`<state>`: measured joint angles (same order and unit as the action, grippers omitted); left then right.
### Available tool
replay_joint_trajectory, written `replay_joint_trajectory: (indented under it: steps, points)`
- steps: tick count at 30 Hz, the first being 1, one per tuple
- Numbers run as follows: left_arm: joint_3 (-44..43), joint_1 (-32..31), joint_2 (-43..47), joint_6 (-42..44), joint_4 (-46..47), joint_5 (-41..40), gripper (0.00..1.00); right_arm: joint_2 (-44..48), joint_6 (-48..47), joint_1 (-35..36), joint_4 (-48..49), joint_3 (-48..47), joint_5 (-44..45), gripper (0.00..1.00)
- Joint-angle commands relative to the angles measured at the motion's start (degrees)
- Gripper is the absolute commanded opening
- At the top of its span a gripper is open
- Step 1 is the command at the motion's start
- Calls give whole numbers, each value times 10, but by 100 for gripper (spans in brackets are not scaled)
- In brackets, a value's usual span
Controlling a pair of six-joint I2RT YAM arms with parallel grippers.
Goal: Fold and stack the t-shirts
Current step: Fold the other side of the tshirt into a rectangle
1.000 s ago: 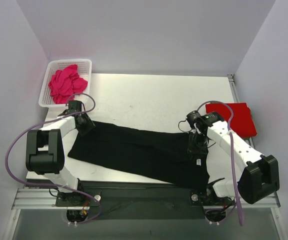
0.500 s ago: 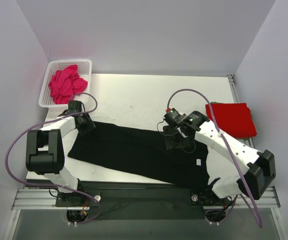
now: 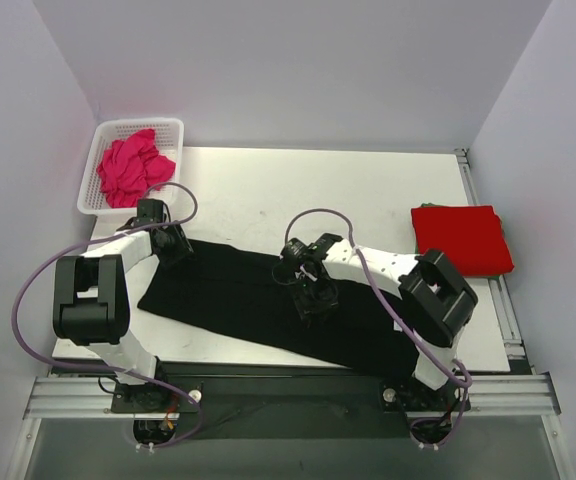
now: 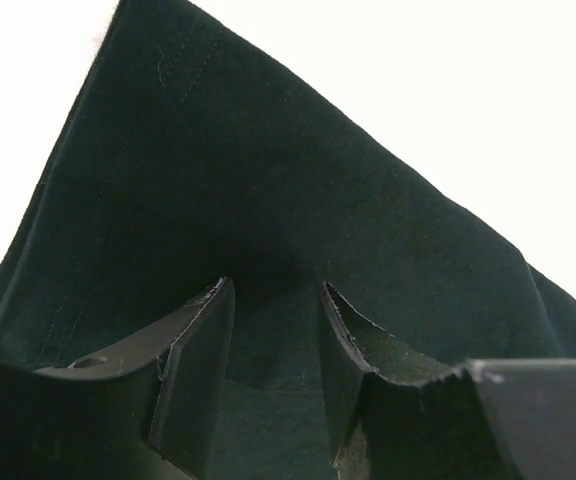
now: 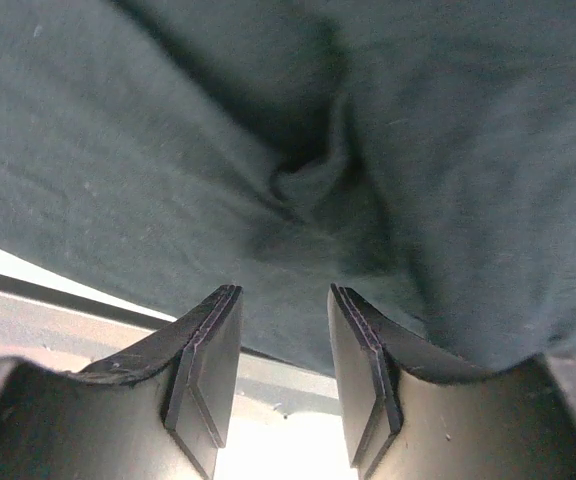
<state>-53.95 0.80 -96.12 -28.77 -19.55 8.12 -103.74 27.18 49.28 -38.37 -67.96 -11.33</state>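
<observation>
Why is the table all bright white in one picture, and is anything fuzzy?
Left wrist view: the flat white table beside the black cloth t-shirt is washed out to pure glare. Right wrist view: the cloth looks soft and a bit blurry, close to the lens. Top view: evenly lit and sharp.

No writing, label, brand, number or sign can be read in any view. The black t-shirt [image 3: 230, 292], seen close up just ahead of the left claw [image 4: 276, 325] and the right claw [image 5: 284, 325], shows only plain dark cloth and stitched seams.
</observation>
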Motion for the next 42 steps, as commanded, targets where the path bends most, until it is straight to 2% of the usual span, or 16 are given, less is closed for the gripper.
replay_joint_trajectory:
  steps: [1,8,18,26,35,40,42]
  points:
    - [1,-4,-20,17,4,9,49,21,15,-20,-17,-5,22,40]
    - [6,-4,-24,14,7,9,49,39,21,-65,-18,34,44,40]
    - [10,-3,-18,12,4,4,49,80,28,-88,-21,82,76,40]
    - [8,-4,-18,11,3,4,49,67,16,-89,-15,86,78,37]
    - [6,-3,-17,12,1,4,49,50,17,-85,-13,91,66,26]
    - [6,-3,-18,12,3,4,49,45,22,-75,-12,105,61,24]
    - [6,-3,-18,12,3,5,49,44,25,-74,-11,107,61,18]
